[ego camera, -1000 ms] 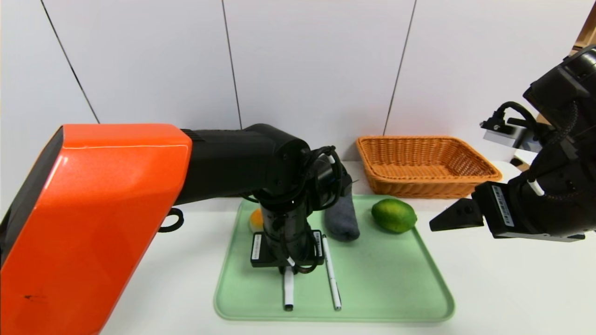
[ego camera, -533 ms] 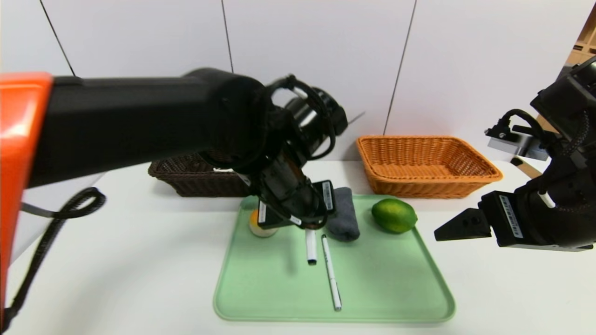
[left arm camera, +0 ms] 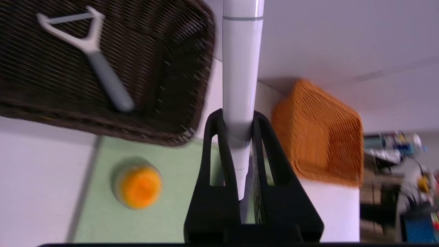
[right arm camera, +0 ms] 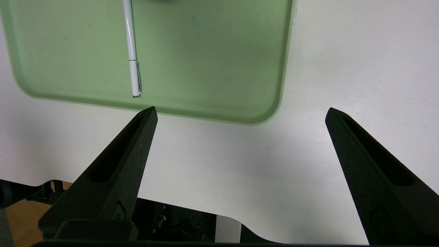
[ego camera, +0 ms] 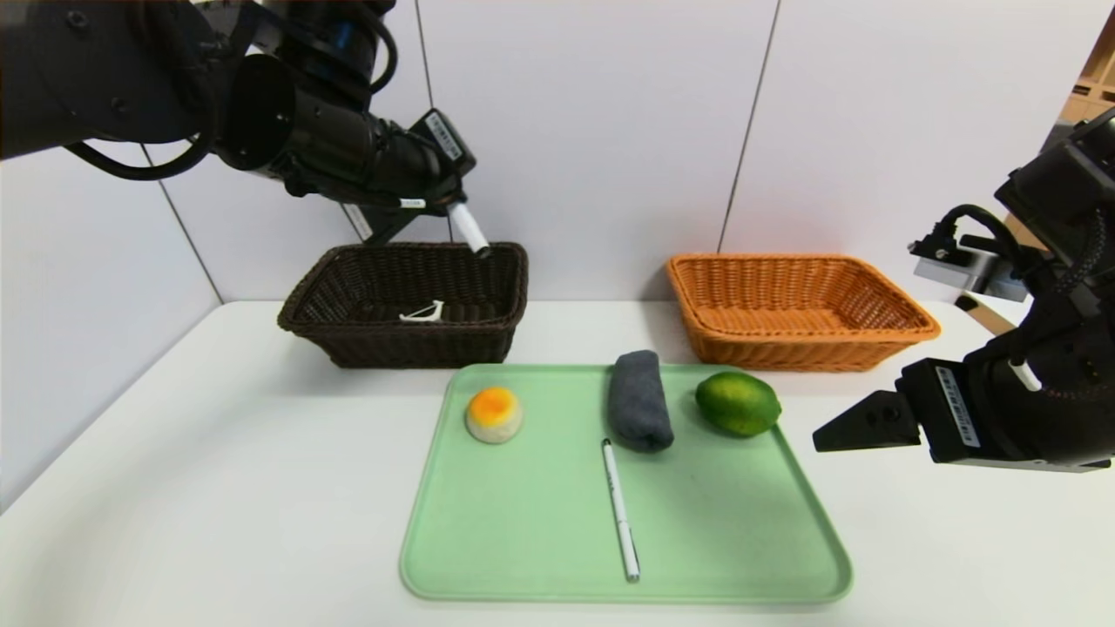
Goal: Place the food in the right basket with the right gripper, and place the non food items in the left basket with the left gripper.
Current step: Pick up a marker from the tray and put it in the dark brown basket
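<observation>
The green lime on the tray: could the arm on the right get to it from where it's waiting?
Probably yes. The right gripper hangs open beside the tray, and the lime sits near that edge with nothing between them. The left gripper is off over the dark basket, holding a pen.

**Lighting even, left wrist view blurred**

Bright diffuse overhead light, no hard glare. Soft shadows sit close under the lime (ego camera: 737,403), bun (ego camera: 494,414) and rolled cloth (ego camera: 640,412) on the tray (ego camera: 523,557). Left wrist view has motion smear: peeler (left arm camera: 90,55), dark basket (left arm camera: 178,68) and background clutter soft. Right wrist view sharp; table (right arm camera: 360,68) darkens towards its near edge.
</observation>
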